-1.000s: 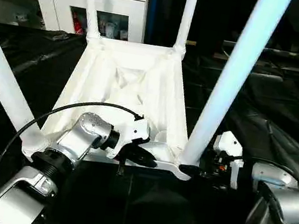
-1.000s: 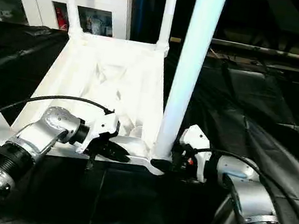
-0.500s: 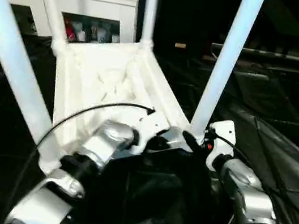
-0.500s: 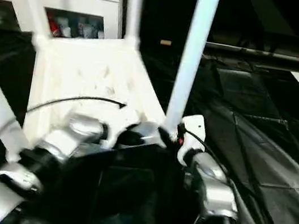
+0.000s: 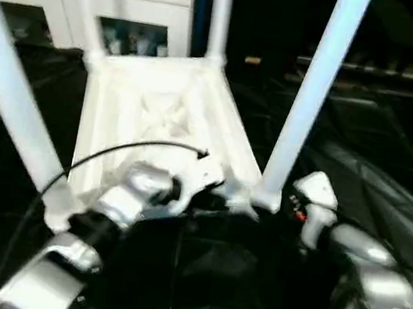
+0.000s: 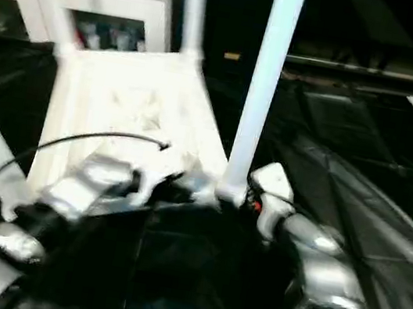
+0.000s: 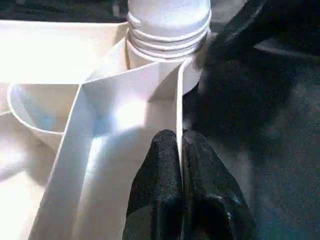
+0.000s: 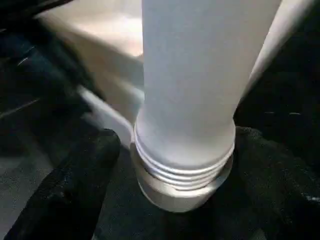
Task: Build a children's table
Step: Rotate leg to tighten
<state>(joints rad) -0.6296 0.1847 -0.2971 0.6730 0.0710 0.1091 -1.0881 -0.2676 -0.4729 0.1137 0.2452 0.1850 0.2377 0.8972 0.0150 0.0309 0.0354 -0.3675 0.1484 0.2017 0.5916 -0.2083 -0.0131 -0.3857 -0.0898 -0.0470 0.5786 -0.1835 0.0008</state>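
The all-white plastic children's table (image 5: pixel 159 107) lies upside down on black sheeting (image 5: pixel 397 155), ribbed underside up, four long tapered tubular legs rising from its corners. The near right leg (image 5: pixel 307 100) stands upright, its long axis vertical, its threaded foot in the corner socket. The right gripper (image 8: pixel 170 200) straddles that foot, fingers (image 8: pixel 75 180) spread either side, not pinching. The left gripper (image 7: pixel 182 170), just left of the socket, is pressed together on a thin underside rib (image 7: pixel 178 115). The right arm is nearer the leg. The cabinet's (image 5: pixel 97 1) contents are blurred.

L gripper (image 7: pixel 181 165) pinched shut on a rib; R gripper (image 8: pixel 175 165) fingers spread wide (forearms reach fwd).
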